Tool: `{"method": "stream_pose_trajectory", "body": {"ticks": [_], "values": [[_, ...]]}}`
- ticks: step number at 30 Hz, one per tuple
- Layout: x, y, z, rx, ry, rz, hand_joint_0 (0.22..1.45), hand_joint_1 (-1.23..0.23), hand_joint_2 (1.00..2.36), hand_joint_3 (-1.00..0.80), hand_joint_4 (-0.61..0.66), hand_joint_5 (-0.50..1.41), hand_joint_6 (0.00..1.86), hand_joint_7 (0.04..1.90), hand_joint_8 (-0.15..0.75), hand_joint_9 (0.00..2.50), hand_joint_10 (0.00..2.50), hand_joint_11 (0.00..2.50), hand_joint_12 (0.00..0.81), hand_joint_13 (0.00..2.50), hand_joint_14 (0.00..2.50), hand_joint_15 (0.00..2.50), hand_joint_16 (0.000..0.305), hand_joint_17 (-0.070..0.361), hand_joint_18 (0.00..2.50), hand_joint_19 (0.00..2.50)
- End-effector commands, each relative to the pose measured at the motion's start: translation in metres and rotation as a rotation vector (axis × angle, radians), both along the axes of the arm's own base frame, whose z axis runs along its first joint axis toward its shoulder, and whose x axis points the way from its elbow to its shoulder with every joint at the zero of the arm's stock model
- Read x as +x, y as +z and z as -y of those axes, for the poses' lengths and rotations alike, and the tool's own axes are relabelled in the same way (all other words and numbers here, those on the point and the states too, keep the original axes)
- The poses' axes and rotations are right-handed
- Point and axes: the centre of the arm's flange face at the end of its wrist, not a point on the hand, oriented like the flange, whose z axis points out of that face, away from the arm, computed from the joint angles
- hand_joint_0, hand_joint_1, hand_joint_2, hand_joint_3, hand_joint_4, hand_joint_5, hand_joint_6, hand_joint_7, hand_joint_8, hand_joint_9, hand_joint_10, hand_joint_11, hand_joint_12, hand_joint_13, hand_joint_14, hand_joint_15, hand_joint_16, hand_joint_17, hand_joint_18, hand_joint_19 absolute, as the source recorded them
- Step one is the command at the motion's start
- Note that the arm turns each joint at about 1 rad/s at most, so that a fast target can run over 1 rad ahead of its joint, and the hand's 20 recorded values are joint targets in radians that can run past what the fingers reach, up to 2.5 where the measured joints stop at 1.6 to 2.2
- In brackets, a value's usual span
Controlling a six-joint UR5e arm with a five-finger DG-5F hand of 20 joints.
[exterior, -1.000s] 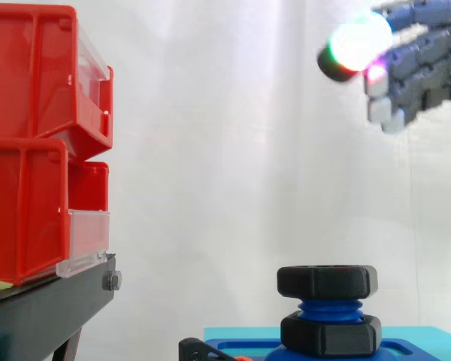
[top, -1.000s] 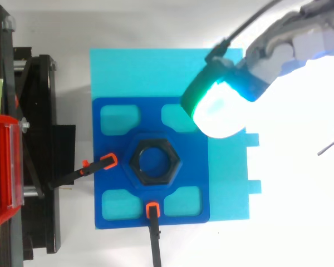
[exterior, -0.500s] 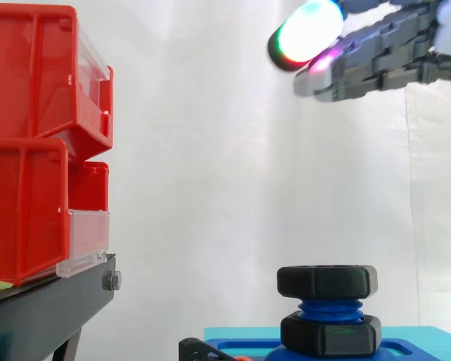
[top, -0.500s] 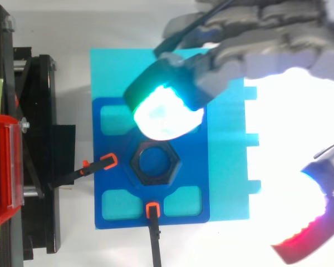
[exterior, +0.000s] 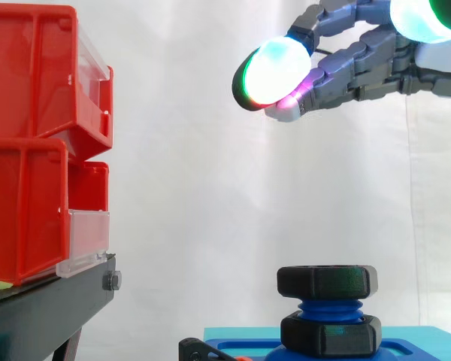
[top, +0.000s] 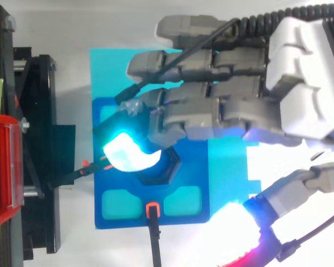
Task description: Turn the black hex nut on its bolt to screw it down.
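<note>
Your hand [exterior: 368, 64] has swept further left than half a second ago. Its fingers are spread and nearly straight, holding nothing and touching nothing. Well below the hand, the black hex nut [exterior: 327, 281] sits atop its blue bolt [exterior: 328, 309]. Red bins [exterior: 37, 150] stand far to its left.

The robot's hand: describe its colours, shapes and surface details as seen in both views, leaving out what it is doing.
The hand has a pale, blocky white-grey body and fingers built from chunky grey segments. Two of its fingertips are thick rounded pads in dark housings, glowing white-cyan with green rims, tinged magenta and red at the edges.
</note>
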Motion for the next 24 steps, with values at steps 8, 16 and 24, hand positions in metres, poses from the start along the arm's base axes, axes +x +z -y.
{"method": "stream_pose_trajectory", "body": {"ticks": [8, 16, 24], "values": [[0.009, -0.026, -0.035, -0.228, -0.015, -0.036, 0.47, -0.57, 1.0, -0.5, 0.2, -0.16, 0.5, 0.76, 0.218, 0.46, 0.0, 0.1, 0.25, 0.31, 0.0, 0.0, 0.026, 0.058, 0.09, 0.0], [0.028, -0.055, -0.053, -0.371, -0.054, -0.033, 0.46, -0.57, 1.0, -0.5, 0.2, -0.12, 0.5, 0.87, 0.215, 0.46, 0.0, 0.08, 0.265, 0.28, 0.0, 0.0, 0.028, 0.063, 0.07, 0.0], [0.041, -0.08, -0.065, -0.433, -0.087, -0.023, 0.46, -0.54, 1.0, -0.5, 0.19, -0.1, 0.5, 0.98, 0.213, 0.46, 0.0, 0.06, 0.274, 0.28, 0.0, 0.0, 0.029, 0.066, 0.05, 0.0]]}}
